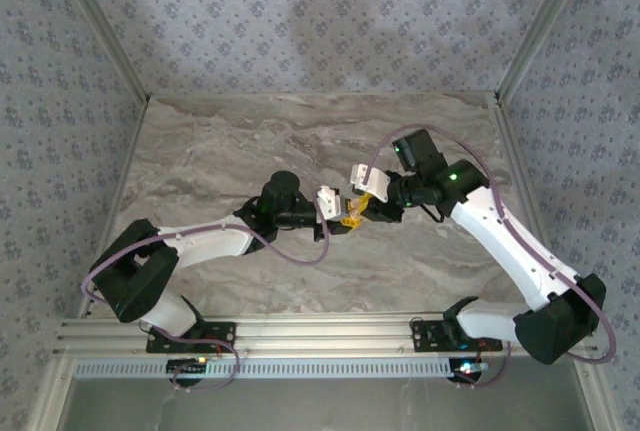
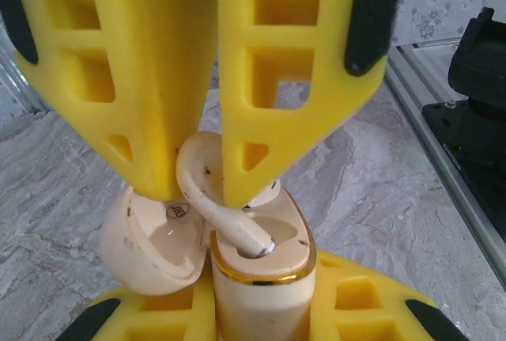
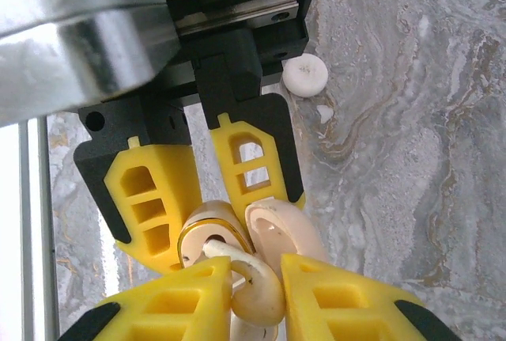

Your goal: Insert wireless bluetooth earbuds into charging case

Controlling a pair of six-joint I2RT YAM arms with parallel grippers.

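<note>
A cream charging case (image 2: 265, 293) with a gold rim stands upright between the yellow fingers of my left gripper (image 2: 261, 313), which is shut on it. Its lid (image 2: 150, 246) hangs open to the side. My right gripper (image 2: 198, 184) comes in from above, shut on a cream hooked earbud (image 2: 229, 222). The earbud's stem tip sits in a socket in the case's top. In the right wrist view the earbud (image 3: 257, 297) is pinched by my right gripper (image 3: 257, 287) over the case (image 3: 207, 234), which my left gripper (image 3: 212, 222) holds. Both grippers meet at mid-table (image 1: 350, 213).
A round white disc (image 3: 305, 74) and a tiny white bit (image 3: 324, 113) lie on the marble table (image 3: 411, 159) beyond the left gripper. A metal rail (image 2: 443, 159) runs along the table's near edge. Papered walls close in the table's back and sides.
</note>
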